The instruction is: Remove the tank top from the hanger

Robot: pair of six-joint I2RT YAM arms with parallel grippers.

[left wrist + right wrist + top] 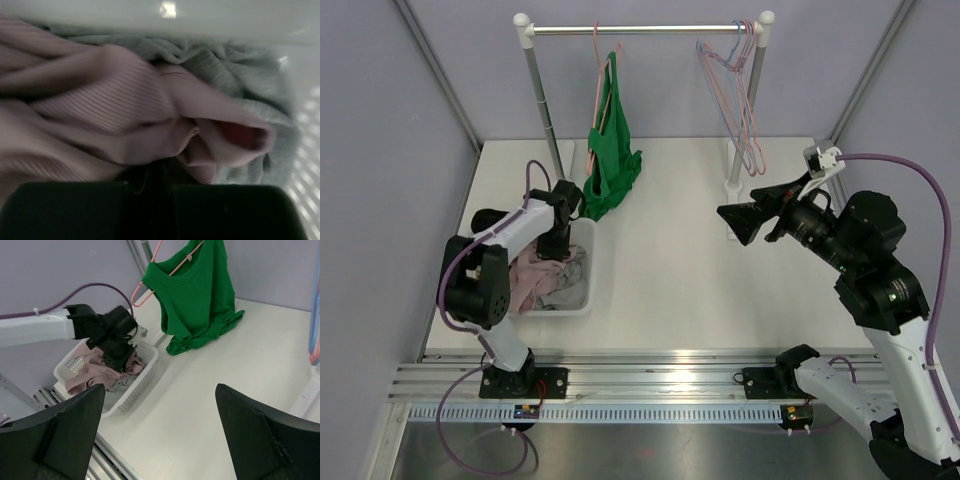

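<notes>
Because the top (610,160) hangs on its pink hanger (603,70) from the rail (640,30) at the far edge of the tabletop (680,280), with its hem apparently sagging onto the surface, the overhead view puts the work there. The left end effector (558,245) is down in the basket (591,275) near the near left corner, apart from the top. The right end effector (740,222) hovers by the right edge, turned toward the top, with bare tabletop between them. Spare hangers (745,110) crowd the rail's right end.

At the left wrist, the clenched fingers (225,210) sit against pink cloth (100,105) lying over grey cloth (225,70). Whether a fold is pinched cannot be told.

At the right wrist, the fingers (65,435) are spread wide, released and holding nothing. They frame the top and basket, likely lined up for an approach.
</notes>
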